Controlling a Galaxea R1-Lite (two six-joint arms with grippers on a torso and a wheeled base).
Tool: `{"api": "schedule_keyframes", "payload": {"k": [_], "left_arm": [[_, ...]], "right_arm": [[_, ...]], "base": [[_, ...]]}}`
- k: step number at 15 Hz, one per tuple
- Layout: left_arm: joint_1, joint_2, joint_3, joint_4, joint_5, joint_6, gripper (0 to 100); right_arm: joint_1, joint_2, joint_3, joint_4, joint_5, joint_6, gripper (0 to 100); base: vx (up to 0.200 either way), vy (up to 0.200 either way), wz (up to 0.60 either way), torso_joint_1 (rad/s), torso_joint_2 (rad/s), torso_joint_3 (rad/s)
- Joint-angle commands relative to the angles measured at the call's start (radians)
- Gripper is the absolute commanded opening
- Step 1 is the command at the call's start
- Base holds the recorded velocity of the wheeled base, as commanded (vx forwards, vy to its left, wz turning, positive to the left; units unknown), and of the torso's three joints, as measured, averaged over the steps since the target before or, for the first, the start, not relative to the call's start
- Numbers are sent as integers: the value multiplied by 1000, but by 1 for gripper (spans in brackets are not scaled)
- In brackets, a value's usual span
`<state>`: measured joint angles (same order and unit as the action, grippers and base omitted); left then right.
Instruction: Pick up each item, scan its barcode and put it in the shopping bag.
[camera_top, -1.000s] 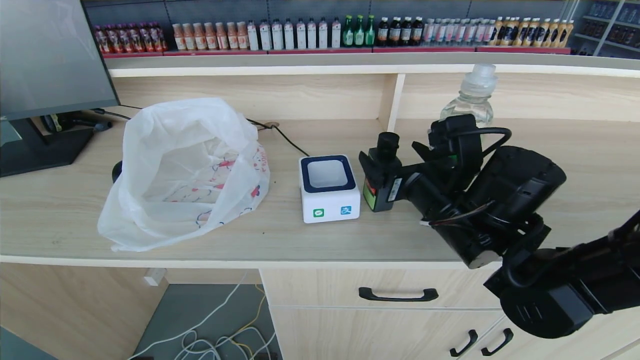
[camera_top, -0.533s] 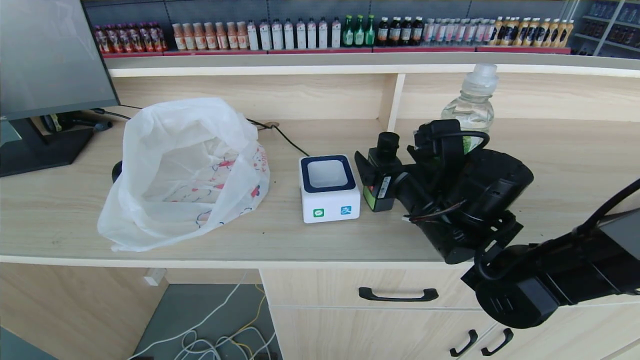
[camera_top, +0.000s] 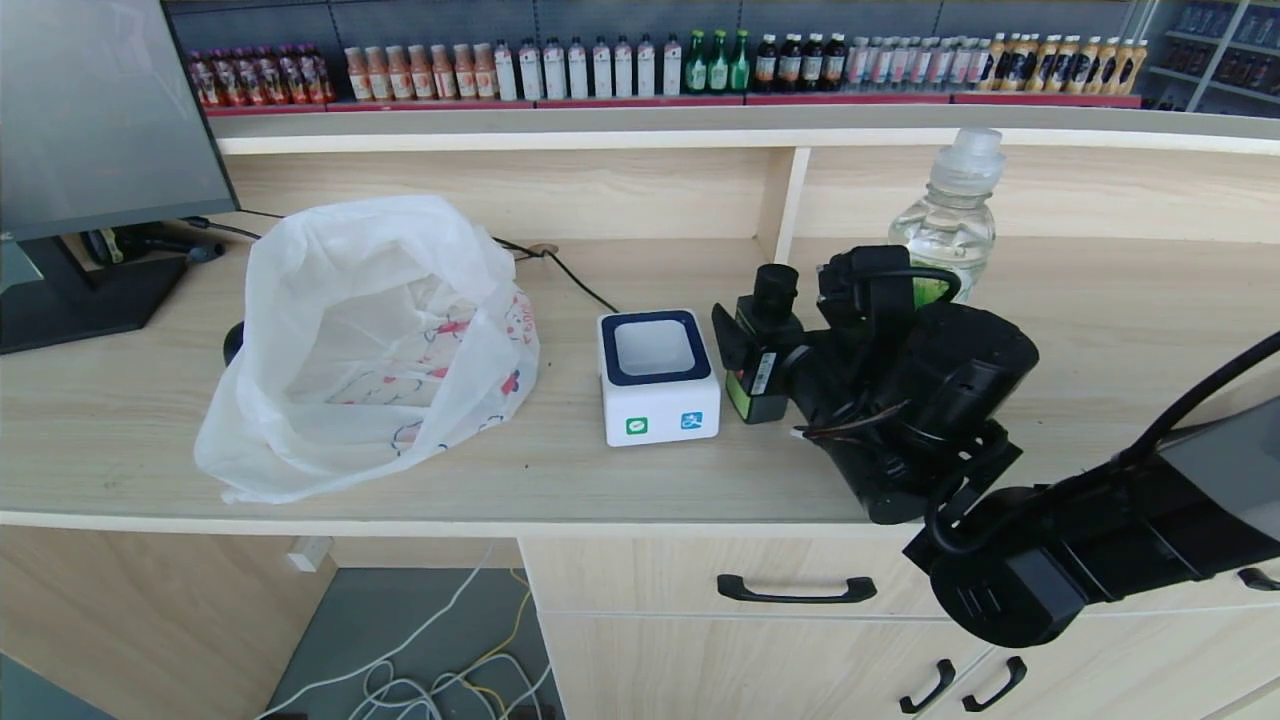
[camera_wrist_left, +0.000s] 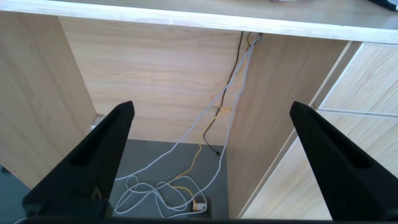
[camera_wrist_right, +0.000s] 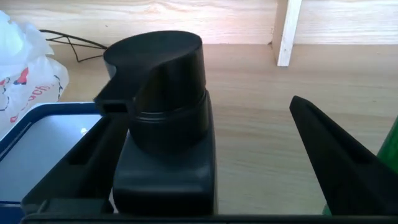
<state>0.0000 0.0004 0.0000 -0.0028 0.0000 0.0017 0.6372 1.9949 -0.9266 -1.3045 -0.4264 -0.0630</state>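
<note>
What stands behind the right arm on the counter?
A clear plastic bottle with a pale cap stands there. The right arm covers its lower part, so its base cannot be seen.

The arm behind the right gripper (camera_top: 775, 330) has been swung toward 9 o'clock over the table (camera_top: 600, 480) and drawn in closer behind the dark bottle (camera_top: 762, 345). The clear bottle (camera_top: 948, 220), at 1 o'clock from the wrist, has been uncovered down to its green label.
</note>
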Motion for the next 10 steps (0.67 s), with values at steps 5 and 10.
{"api": "schedule_keyframes", "payload": {"k": [5, 10], "left_arm": [[0, 0, 0, 0, 0, 0, 100], [0, 0, 0, 0, 0, 0, 100]], "right_arm": [[-2, 19, 2, -10, -2, 5, 100], [-2, 30, 0, -15, -41, 37, 100]], "base": [[0, 0, 0, 0, 0, 0], [0, 0, 0, 0, 0, 0]]}}
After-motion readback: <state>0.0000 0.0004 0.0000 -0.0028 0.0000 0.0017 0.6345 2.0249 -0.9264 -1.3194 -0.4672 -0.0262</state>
